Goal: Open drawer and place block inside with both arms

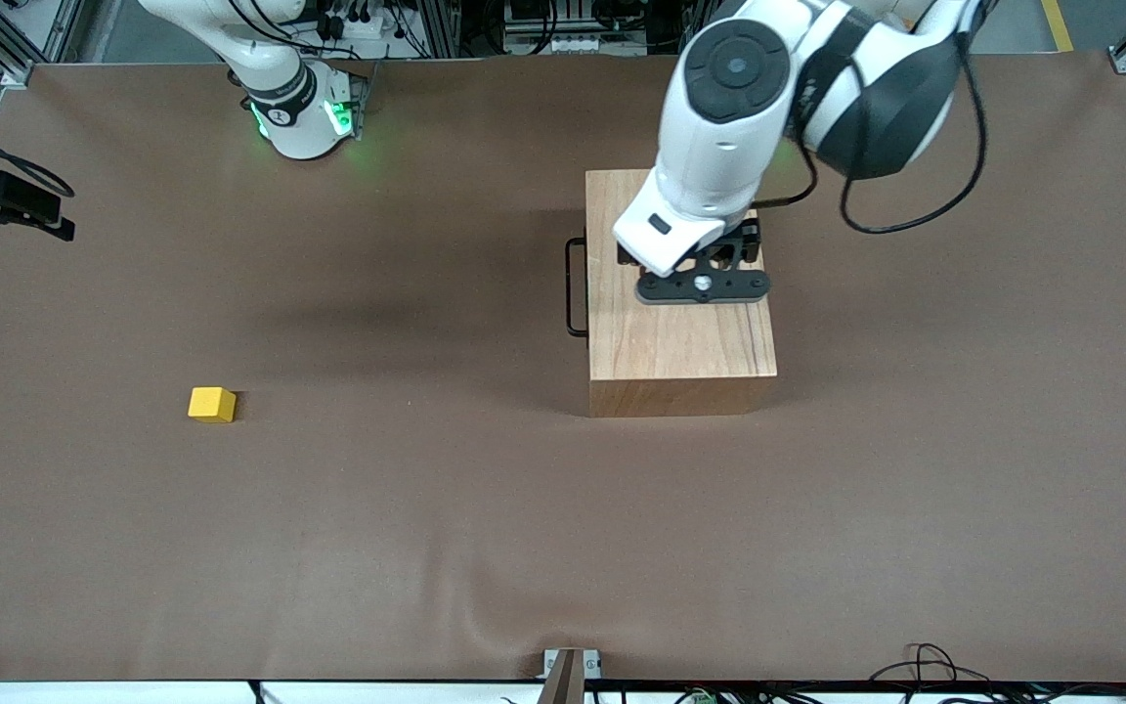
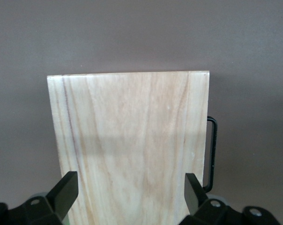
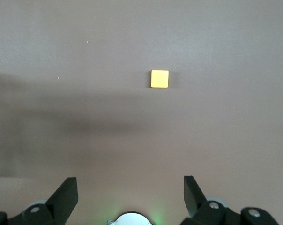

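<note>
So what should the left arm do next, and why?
Probably bring the open left gripper down beside the box to the handle: the drawer looks shut, and the block lies apart on the table.

My left hand (image 2: 130,183) hangs over the top of the light-wood box (image 1: 680,323) in the middle of the front view. Its fingers are spread wide, with only the bare wooden top under them. The thin black bar handle (image 1: 575,288) stands off the box's face toward the right arm's end, with a gap between bar and panel. Open brown counter (image 1: 426,508) lies in front of it. The small yellow cube (image 1: 211,404) sits alone lower in the frame, well apart from the box, with free room on every side. My right hand (image 3: 130,187), fingers apart, is over bare counter.
</note>
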Controlling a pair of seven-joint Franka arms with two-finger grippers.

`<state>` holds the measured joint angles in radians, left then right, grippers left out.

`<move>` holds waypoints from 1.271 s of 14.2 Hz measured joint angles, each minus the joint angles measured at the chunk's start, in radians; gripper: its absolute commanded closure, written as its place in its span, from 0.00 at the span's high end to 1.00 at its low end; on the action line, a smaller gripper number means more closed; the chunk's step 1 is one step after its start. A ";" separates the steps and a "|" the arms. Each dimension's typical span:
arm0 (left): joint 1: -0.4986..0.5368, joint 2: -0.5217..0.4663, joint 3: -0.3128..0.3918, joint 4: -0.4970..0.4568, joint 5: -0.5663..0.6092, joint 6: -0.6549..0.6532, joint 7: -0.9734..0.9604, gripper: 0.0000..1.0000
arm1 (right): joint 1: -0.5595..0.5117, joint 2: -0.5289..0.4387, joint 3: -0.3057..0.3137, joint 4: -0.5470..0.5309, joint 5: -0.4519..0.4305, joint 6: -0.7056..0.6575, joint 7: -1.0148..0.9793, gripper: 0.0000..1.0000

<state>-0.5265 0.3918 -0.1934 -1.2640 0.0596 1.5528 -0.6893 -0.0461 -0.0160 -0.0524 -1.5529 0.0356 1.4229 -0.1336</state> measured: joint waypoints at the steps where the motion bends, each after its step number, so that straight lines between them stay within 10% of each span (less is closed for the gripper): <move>1: -0.005 0.005 0.000 0.005 0.001 0.006 0.000 1.00 | 0.000 0.000 0.000 0.000 0.000 0.000 0.001 1.00; 18: -0.060 0.135 0.041 0.020 0.003 0.161 0.019 1.00 | -0.029 0.019 0.000 -0.002 -0.001 0.049 0.005 1.00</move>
<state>-0.5863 0.5269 -0.1524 -1.2441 0.0629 1.7139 -0.6702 -0.0755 0.0032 -0.0525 -1.5550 0.0343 1.4721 -0.1287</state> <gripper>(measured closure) 0.000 0.000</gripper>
